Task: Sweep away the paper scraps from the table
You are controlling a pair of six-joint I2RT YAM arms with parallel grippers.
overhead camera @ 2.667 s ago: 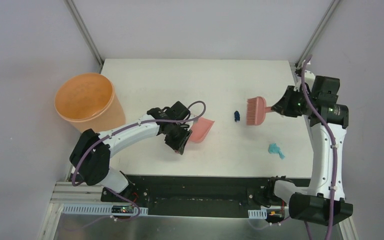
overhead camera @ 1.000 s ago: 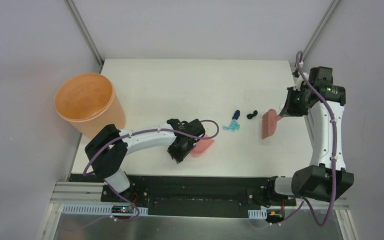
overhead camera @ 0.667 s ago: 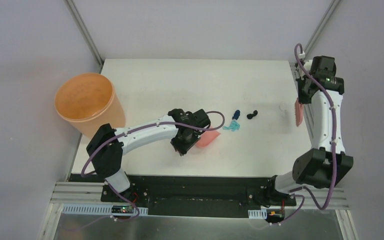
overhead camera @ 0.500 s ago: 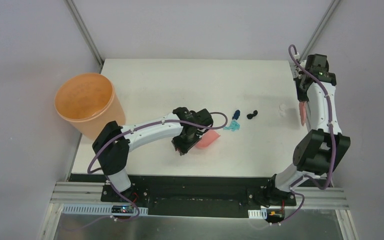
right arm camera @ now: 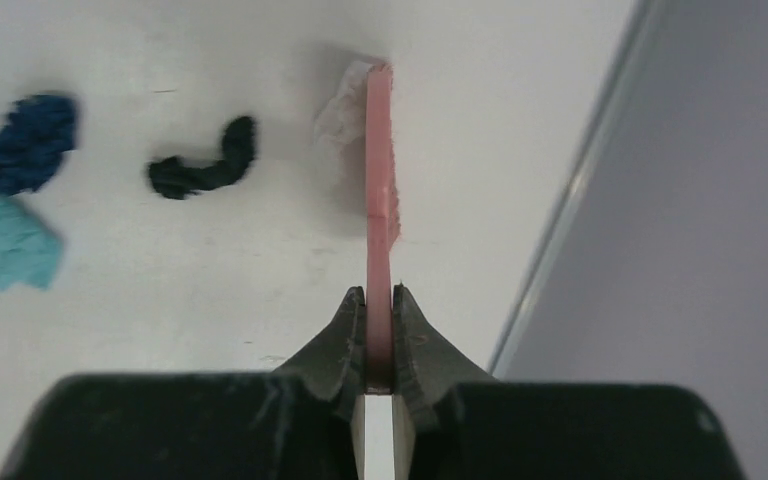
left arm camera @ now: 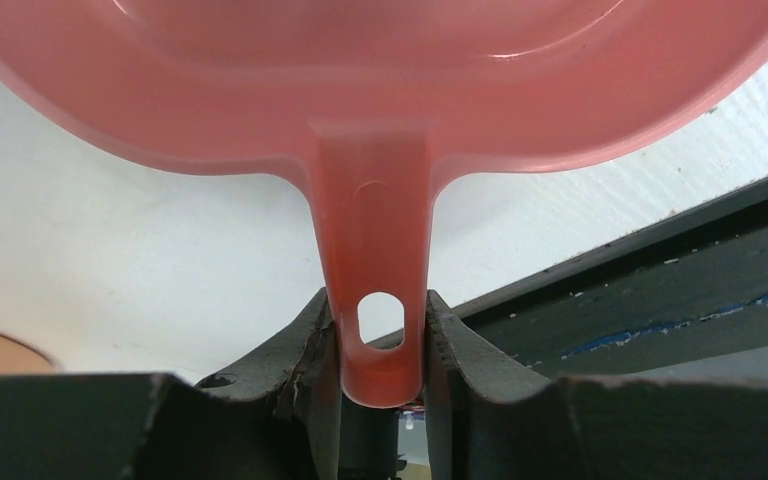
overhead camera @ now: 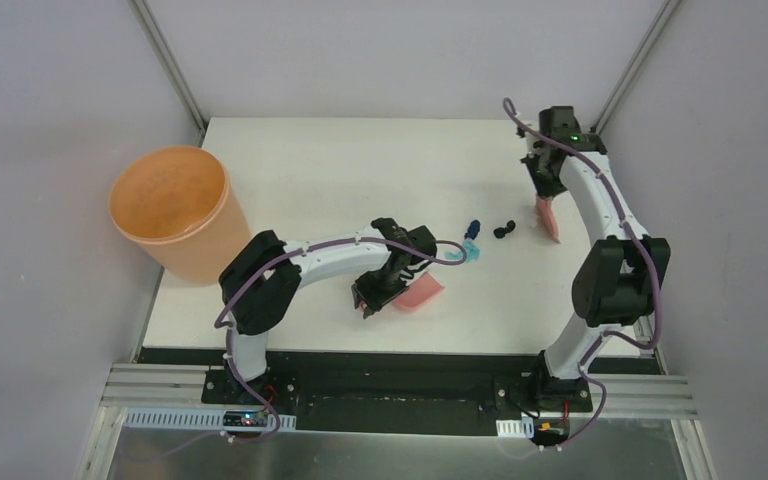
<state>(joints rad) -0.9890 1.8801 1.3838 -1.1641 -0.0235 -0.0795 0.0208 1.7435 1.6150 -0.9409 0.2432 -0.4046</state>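
From above, the paper scraps [overhead camera: 473, 229] lie on the table [overhead camera: 310, 170] between dustpan [overhead camera: 422, 292] and brush [overhead camera: 549, 218]; a hard stroke could scatter them past the dustpan; at the left wrist, our left gripper [left arm camera: 378, 350] clenches the dustpan handle; at the right wrist, our right gripper [right arm camera: 378, 375] pinches the brush narrowly, so we fear twisting.

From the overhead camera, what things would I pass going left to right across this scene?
First the orange bucket → pink dustpan → dark blue paper scrap → black paper scrap → pink brush.
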